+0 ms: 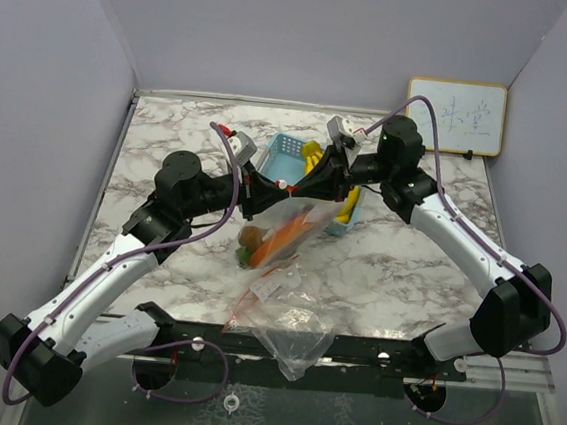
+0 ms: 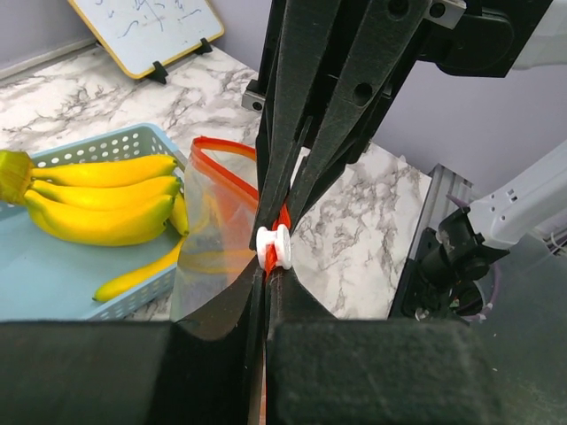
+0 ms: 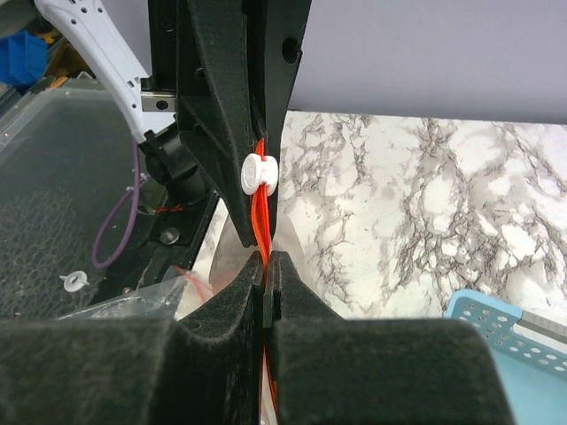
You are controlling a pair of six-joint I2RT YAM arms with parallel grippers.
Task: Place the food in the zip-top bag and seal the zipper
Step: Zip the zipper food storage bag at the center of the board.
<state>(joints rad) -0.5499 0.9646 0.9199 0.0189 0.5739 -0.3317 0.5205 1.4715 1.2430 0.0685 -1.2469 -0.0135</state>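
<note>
Left wrist view: I'm clamping the left gripper (image 2: 266, 288) flat on the zip-top bag (image 2: 208, 239), on its orange zipper strip (image 2: 221, 159) beside the white slider (image 2: 275, 248).
— And the right?
— The right gripper (image 3: 267, 261) is pinching the same strip, facing it. The bag is hanging between them, with the carrot (image 1: 286, 238) and brown fruit (image 1: 252, 237) sagging inside. The bananas (image 2: 97, 199) are lying in the basket (image 2: 115, 142).
— The film's looking thin and slippery.
— I'm judging so too, so I'm gripping the stiffer zipper band.
</note>
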